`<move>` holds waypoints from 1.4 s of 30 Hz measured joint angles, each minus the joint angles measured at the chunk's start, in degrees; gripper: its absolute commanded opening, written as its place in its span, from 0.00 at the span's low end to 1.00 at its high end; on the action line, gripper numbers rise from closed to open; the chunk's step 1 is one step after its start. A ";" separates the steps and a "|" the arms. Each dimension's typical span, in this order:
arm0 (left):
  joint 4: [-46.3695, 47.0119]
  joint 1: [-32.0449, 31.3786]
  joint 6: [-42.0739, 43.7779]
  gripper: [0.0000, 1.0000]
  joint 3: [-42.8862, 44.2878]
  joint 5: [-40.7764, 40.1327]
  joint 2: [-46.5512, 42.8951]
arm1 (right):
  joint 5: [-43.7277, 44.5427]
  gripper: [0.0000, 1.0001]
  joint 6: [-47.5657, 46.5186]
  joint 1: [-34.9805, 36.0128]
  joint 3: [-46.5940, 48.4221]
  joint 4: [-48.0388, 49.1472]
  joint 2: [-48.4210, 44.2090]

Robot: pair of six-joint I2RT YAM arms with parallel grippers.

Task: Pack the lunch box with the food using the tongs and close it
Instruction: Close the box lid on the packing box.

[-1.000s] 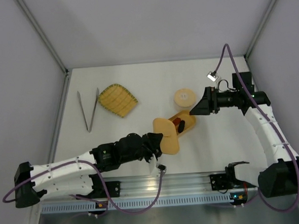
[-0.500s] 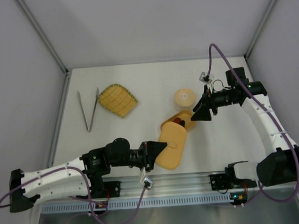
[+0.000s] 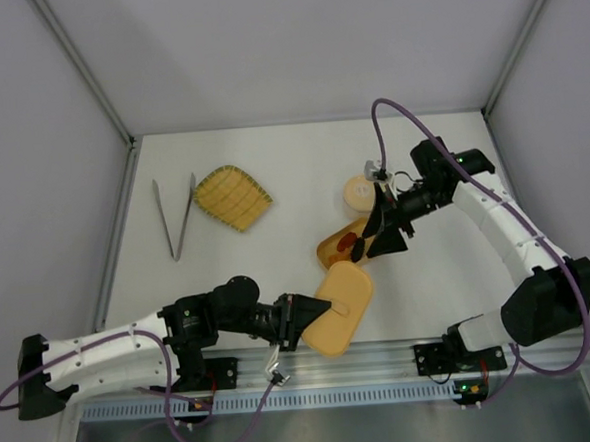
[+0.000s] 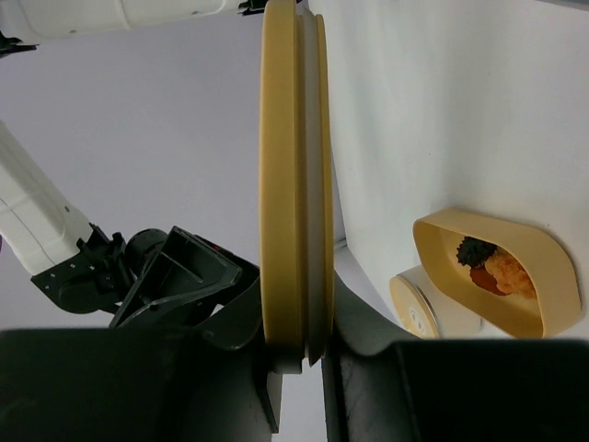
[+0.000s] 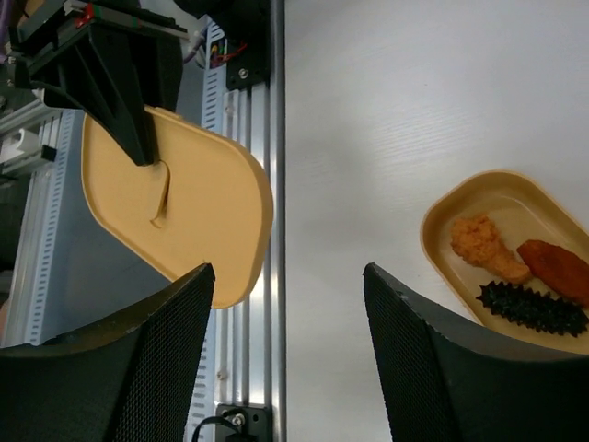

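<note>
The tan-orange lunch box (image 3: 335, 247) lies open in mid-table, with orange, red-brown and dark food (image 5: 515, 272) inside it. Its flat lid (image 3: 342, 308) hangs above the near table edge, and my left gripper (image 3: 314, 316) is shut on the middle of the lid's long side. From the left wrist the lid (image 4: 293, 175) shows edge-on, pinched between the jaws of that gripper (image 4: 299, 354). My right gripper (image 3: 376, 243) hovers over the box's right side, open with nothing in it (image 5: 290, 272). The silver tongs (image 3: 176, 218) lie at the far left, away from both grippers.
A round bowl with a tan lid (image 3: 363, 190) stands just behind the lunch box, close to my right wrist. A yellow checked cloth lies beside the tongs. The aluminium rail (image 3: 383, 357) runs along the near edge, under the held lid.
My left arm has pulled the lid off the box toward the near edge and turned it flatter. My right arm has swung left and down over the box, its jaws narrowing slightly.
</note>
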 measured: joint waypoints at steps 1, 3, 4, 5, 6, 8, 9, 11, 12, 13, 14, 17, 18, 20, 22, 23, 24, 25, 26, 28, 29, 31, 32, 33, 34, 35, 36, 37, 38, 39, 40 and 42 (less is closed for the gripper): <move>-0.04 0.00 0.24 0.00 -0.11 0.04 0.00 | -0.02 0.66 0.07 0.70 -0.20 -0.04 0.00; -0.04 0.00 0.68 0.00 -0.37 0.22 0.00 | -0.02 0.66 0.52 2.25 -1.09 -0.17 -0.04; -0.04 0.00 0.92 0.00 -0.46 0.31 0.00 | 0.09 0.65 0.96 2.93 -1.79 -0.26 -0.04; -0.02 0.00 1.14 0.00 -0.52 0.37 0.00 | 0.22 0.65 1.40 3.43 -2.40 -0.28 -0.04; 0.00 0.00 1.33 0.00 -0.57 0.39 0.00 | 0.44 0.65 2.16 3.89 -3.23 -0.33 -0.04; 0.04 0.00 1.51 0.00 -0.57 0.44 0.00 | 1.09 0.64 3.89 4.61 -4.63 -0.46 -0.04; 0.04 0.00 1.51 0.00 -0.57 0.44 0.00 | 1.40 0.64 4.81 4.85 -5.29 -0.52 -0.04; 0.07 0.00 1.55 0.00 -0.57 0.55 0.00 | 1.60 0.63 5.92 5.25 -5.92 -0.61 -0.04; 0.07 0.00 1.60 0.00 -0.59 0.59 0.00 | 1.68 0.63 6.56 5.57 -6.03 -0.63 -0.02; 0.07 0.00 1.64 0.00 -0.59 0.61 0.00 | 1.75 0.63 7.04 5.95 -6.03 -0.61 -0.02; 0.07 0.00 1.68 0.00 -0.59 0.61 0.00 | 1.77 0.61 7.54 6.47 -6.03 -0.59 -0.02; 0.11 0.00 1.68 0.00 -0.61 0.61 0.00 | 1.79 0.58 9.49 8.04 -6.32 -0.20 -0.09; 0.13 0.00 1.68 0.00 -0.63 0.59 0.00 | 1.79 0.57 10.12 8.48 -6.67 0.09 -0.09; 0.26 0.00 1.68 0.00 -0.83 0.59 -0.02 | 2.01 0.50 11.43 9.38 -7.50 0.46 -0.09; 0.42 0.00 1.68 0.00 -1.18 0.57 -0.02 | 2.45 0.32 12.61 10.12 -8.44 0.74 -0.09; 0.46 0.00 1.75 0.00 -1.38 0.68 -0.07 | 3.04 0.24 12.83 10.34 -8.72 1.07 -0.09; 0.48 -0.07 1.88 0.00 -1.55 0.79 -0.26 | 3.76 0.16 13.46 10.38 -9.03 1.49 -0.09; 0.48 -0.22 1.95 0.00 -1.62 0.81 -0.48 | 4.09 0.05 13.97 10.40 -9.33 2.01 -0.09; 0.48 -0.28 2.03 0.00 -1.62 0.87 -0.70 | 4.44 0.00 14.53 10.43 -9.42 2.21 -0.09; 0.37 -0.39 2.32 0.00 -1.73 0.92 -1.07 | 4.59 0.00 16.13 10.43 -9.62 2.67 -0.11; 0.31 -0.39 2.34 0.10 -1.81 0.83 -1.20 | 4.61 0.00 16.90 10.43 -9.62 2.84 -0.11; 0.28 -0.39 2.05 0.27 -1.86 0.42 -1.29 | 4.83 0.00 18.32 10.40 -9.64 3.85 -0.22; 0.28 -0.39 1.51 0.44 -1.86 -0.13 -1.33 | 4.92 0.00 19.19 10.40 -9.66 4.44 -0.35; 0.31 -0.39 0.70 0.51 -1.88 -1.22 -1.42 | 4.87 0.00 20.09 10.29 -9.73 5.11 -0.57; 0.42 -0.33 -0.11 0.59 -1.88 -2.34 -1.51 | 4.87 0.00 20.87 10.03 -9.92 5.97 -0.94; 0.52 -0.22 -1.51 0.64 -1.86 -3.78 -1.64 | 4.94 0.00 21.64 9.79 -10.29 6.82 -1.36; 0.66 -0.22 -3.19 0.70 -1.86 -5.33 -1.79 | 4.96 0.00 22.49 9.31 -10.75 7.58 -1.79; 0.81 -0.22 -4.66 0.72 -1.86 -6.69 -1.90 | 4.87 0.00 23.23 8.50 -11.21 8.35 -2.14; 0.96 -0.22 -6.38 0.75 -1.84 -8.17 -2.01 | 4.74 0.00 23.85 7.45 -11.69 8.96 -2.38; 0.94 -0.22 -8.57 0.77 -1.66 -9.99 -2.12 | 4.72 0.00 24.28 6.14 -12.04 9.40 -2.45; 0.90 -0.22 -10.75 0.78 -1.42 -11.74 -2.29 | 4.48 0.00 24.72 4.48 -12.39 9.77 -2.45; 0.02 -0.20 -15.69 0.83 -0.72 -15.19 -3.21 | 3.34 0.00 24.94 0.39 -12.61 9.73 -2.38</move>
